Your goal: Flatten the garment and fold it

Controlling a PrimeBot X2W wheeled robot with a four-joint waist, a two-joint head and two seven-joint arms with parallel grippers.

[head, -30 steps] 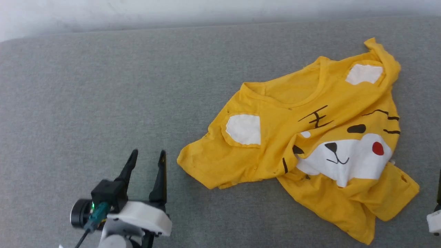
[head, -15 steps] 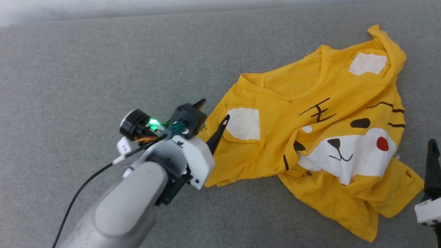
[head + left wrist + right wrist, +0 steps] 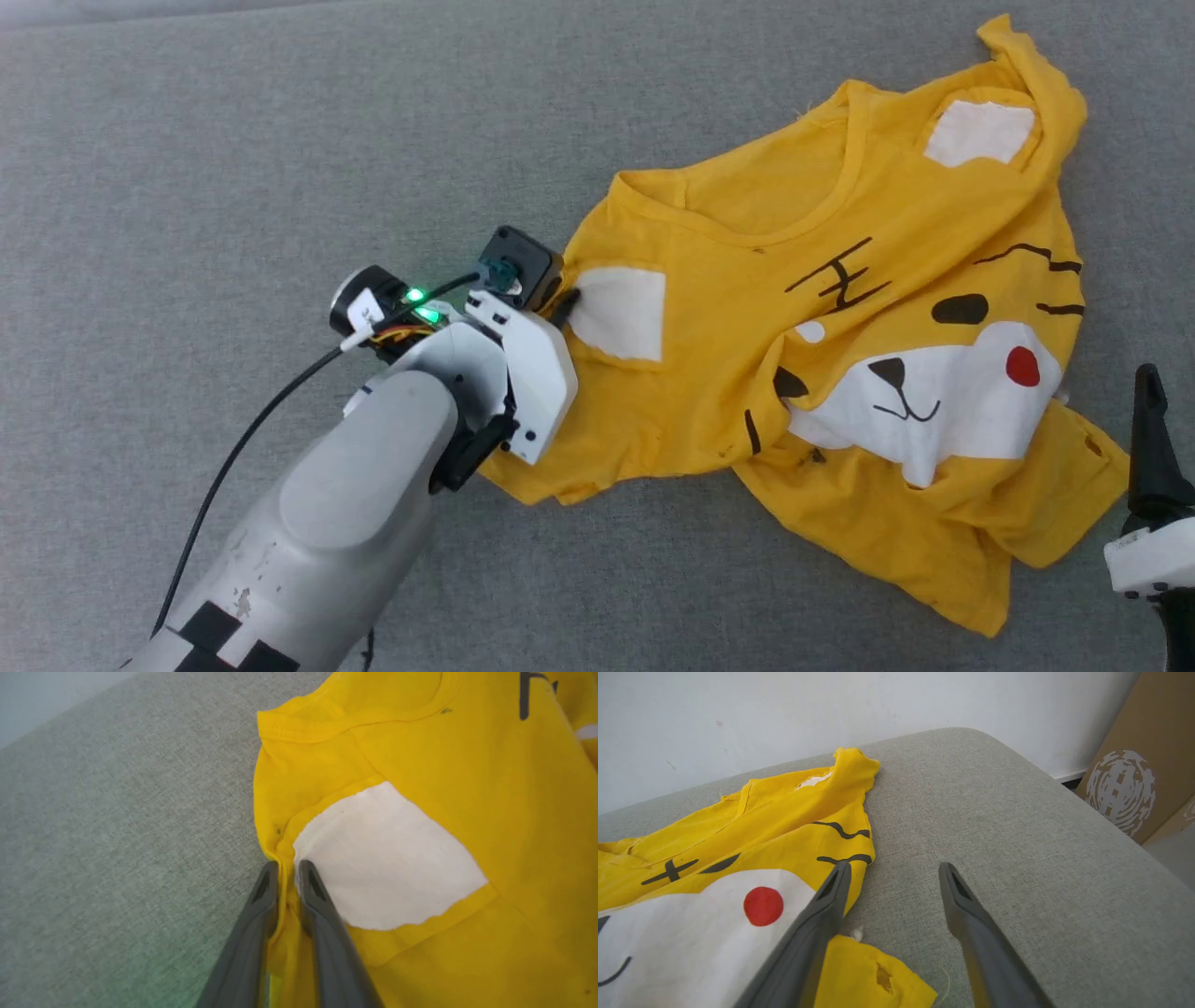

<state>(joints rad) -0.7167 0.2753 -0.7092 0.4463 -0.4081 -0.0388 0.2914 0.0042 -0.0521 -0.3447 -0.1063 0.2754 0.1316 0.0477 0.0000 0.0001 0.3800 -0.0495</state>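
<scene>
Garment crumpled; flattening step in hand
Left gripper nearly closed on its shoulder edge; right gripper wide, empty; next, pull outward.

I find no words, numbers or brand names that I can read on any feed. The brown cardboard box carries a round white mottled emblem without letters, and the garment bears black printed strokes resembling an H.

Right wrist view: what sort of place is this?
Probably an indoor room or test space: a grey upholstered cushion with a rounded edge, a plain white wall behind it, a printed cardboard box beside it.
</scene>
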